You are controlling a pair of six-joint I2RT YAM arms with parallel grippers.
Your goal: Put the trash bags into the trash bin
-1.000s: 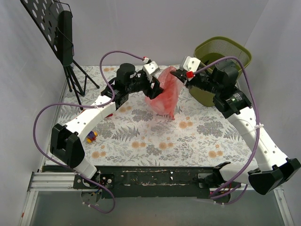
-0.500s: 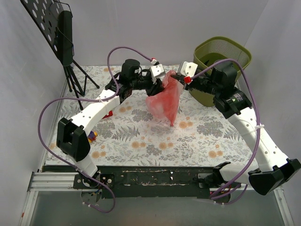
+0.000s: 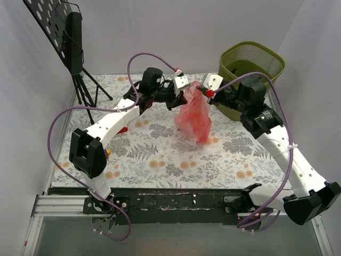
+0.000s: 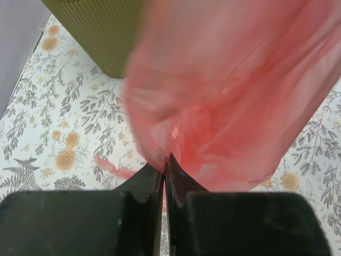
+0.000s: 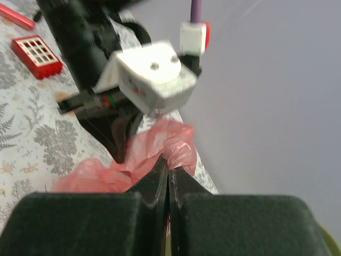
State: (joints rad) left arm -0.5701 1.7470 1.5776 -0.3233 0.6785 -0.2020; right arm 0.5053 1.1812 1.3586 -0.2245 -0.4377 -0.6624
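Note:
The red trash bag (image 3: 194,116) hangs billowed above the flowered table, just left of the olive-green mesh trash bin (image 3: 250,60) at the back right. My left gripper (image 3: 179,97) is shut on the bag's upper left edge, and in the left wrist view its jaws (image 4: 164,165) pinch red film (image 4: 234,96) with the bin's wall (image 4: 106,32) behind. From the other side my right gripper (image 3: 201,90) is shut on the bag's top right edge. The right wrist view shows a bunched red fold (image 5: 173,141) between the right gripper's (image 5: 169,166) closed jaws.
A black music stand (image 3: 66,37) rises at the back left. A red flat toy (image 5: 36,55) and a red stick (image 5: 16,17) lie on the table beyond the left arm. A small coloured toy (image 3: 108,153) sits near the left arm's base. White walls close in the table.
The left gripper has closed on the bag's upper edge. Both arms have moved down a little.

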